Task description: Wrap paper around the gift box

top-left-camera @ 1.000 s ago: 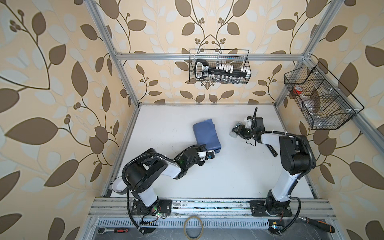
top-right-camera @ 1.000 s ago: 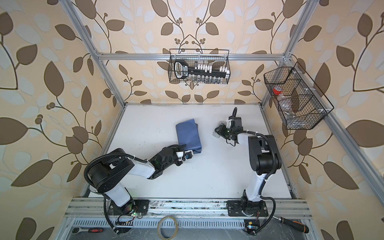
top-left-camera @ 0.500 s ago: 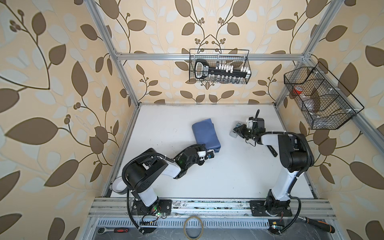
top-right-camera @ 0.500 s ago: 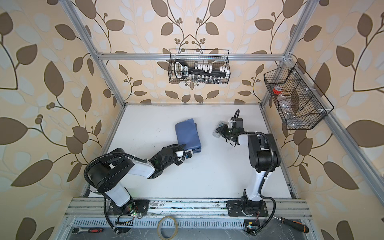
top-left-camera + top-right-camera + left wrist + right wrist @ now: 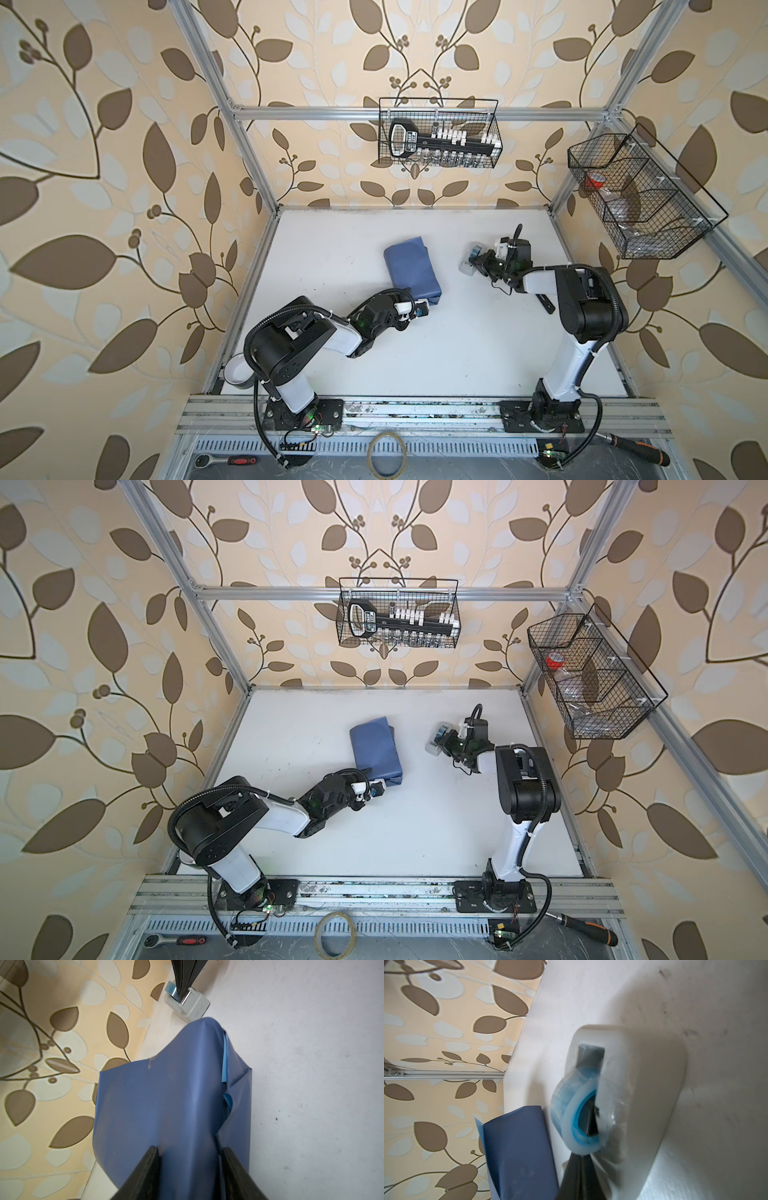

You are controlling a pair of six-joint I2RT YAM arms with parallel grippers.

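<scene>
White counter [image 5: 457, 353]: paper [image 5: 411, 266] already folded around the box, which is hidden inside, its near end clamped in the left hand [image 5: 420, 309]. Right hand [image 5: 480, 264] closed, tips at the tape dispenser [image 5: 466, 268]. Taping and end folds likely remain.

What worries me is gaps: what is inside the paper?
Only the paper shows, folded into a bundle, with light-blue slivers of its inner face at one fold. Whatever it encloses, gift box included, is covered in every view.

white table [image 5: 457, 353] — the paper [image 5: 411, 270] lies bundled near its middle, a clear tape dispenser [image 5: 467, 268] apart rightward.
</scene>
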